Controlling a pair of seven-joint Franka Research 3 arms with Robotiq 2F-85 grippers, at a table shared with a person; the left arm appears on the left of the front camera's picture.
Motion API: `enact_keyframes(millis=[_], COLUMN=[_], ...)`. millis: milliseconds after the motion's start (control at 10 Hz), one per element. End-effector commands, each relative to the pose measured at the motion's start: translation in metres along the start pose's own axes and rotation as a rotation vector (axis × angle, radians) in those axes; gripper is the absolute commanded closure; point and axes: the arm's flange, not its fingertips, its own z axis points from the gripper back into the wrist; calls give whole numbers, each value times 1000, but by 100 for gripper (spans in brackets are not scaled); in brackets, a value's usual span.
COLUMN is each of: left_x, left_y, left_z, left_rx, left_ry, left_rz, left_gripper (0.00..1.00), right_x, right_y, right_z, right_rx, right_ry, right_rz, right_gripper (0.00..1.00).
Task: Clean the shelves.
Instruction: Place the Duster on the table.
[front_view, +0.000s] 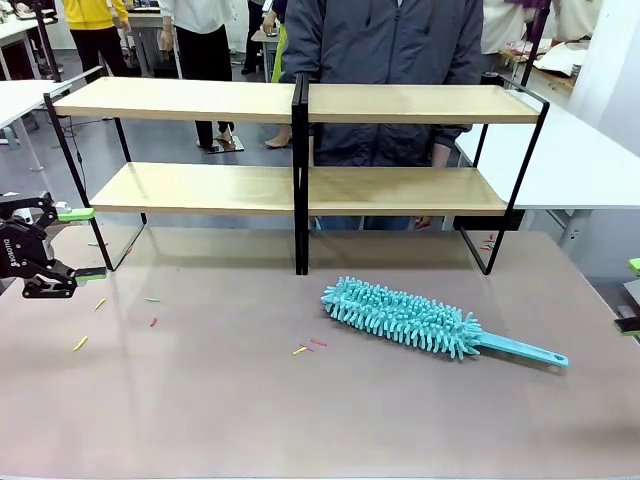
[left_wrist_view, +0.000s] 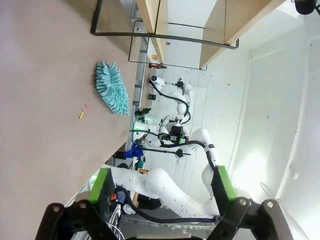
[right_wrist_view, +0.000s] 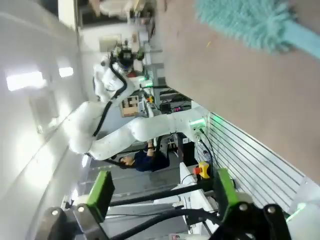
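We face the shelves (front_view: 400, 190), standing wide along the far side of the surface (front_view: 200, 400), with the duster (front_view: 400, 315) lying in front, right of centre, fluffy head toward the middle and handle pointing right toward our right side. It looks light and soft, so we judge the stiff handle (front_view: 520, 349) the place to grip. Our left gripper (front_view: 88, 243) and right gripper (right_wrist_view: 160, 192) both have jaws parted and bare.

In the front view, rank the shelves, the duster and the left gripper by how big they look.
1. The shelves, widest by far.
2. The teal duster.
3. The left gripper, open at the picture's left edge and partly cut off, so its rank is less sure.
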Motion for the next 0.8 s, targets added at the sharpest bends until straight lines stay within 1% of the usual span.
enact_keyframes(millis=[0,700], left_x=[-5,-5], left_y=[-1,-1], left_z=[-3,-3], left_rx=[-27,-27], left_ry=[-7,-7], left_rz=[-11,-11], left_gripper=[0,0], right_x=[-13,-13], right_y=[1,1], right_z=[0,0], right_rx=[65,65], right_ry=[64,64], right_rz=[73,73], right_gripper=[0,0])
